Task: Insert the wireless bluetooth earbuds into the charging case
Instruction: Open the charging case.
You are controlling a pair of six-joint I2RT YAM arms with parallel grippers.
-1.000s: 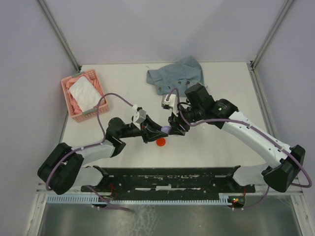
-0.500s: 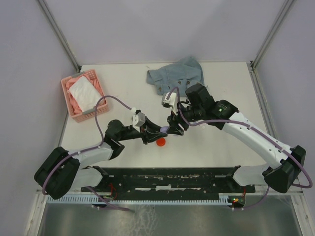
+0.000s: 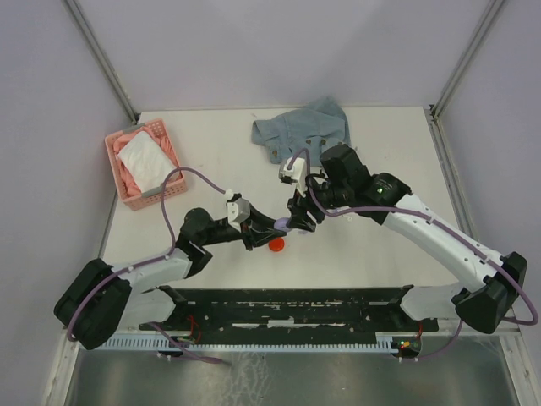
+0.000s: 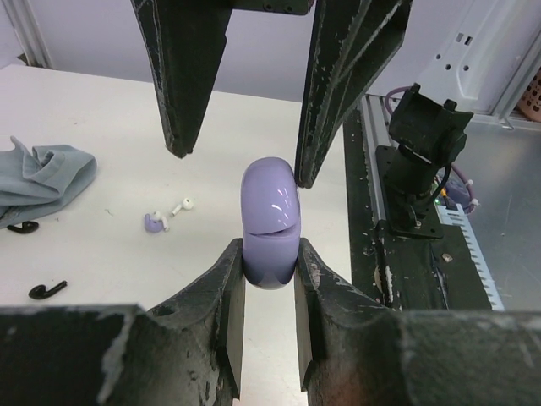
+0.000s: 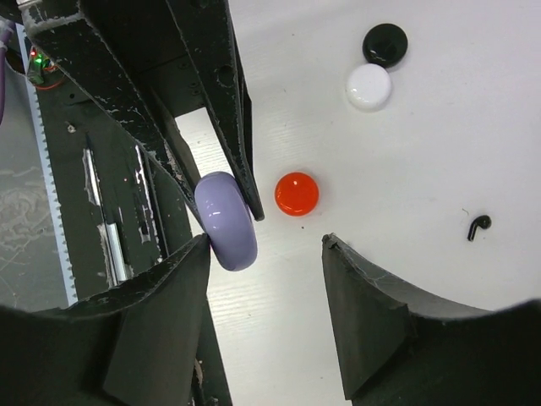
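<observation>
My left gripper (image 4: 269, 254) is shut on a lilac round charging case (image 4: 270, 222) and holds it on edge above the table; a lid seam shows and the lid looks closed. My right gripper (image 5: 264, 241) is open, its fingers straddling the case (image 5: 226, 220), and the left fingertip (image 5: 196, 247) is right beside it. In the top view the two grippers meet at table centre (image 3: 287, 223). A lilac earbud (image 4: 154, 222) and a white earbud (image 4: 180, 205) lie together on the table. Black earbuds (image 4: 46, 290) (image 5: 479, 226) lie apart.
A red round case (image 5: 297, 194) lies just below the held case (image 3: 276, 244). White (image 5: 368, 86) and black (image 5: 385, 44) round cases sit side by side. A blue cloth (image 3: 304, 131) is at the back, a pink basket (image 3: 127, 196) with cloths at the left.
The left arm has shifted slightly left and nearer. The lilac case stays in the left gripper between the open right fingers.
</observation>
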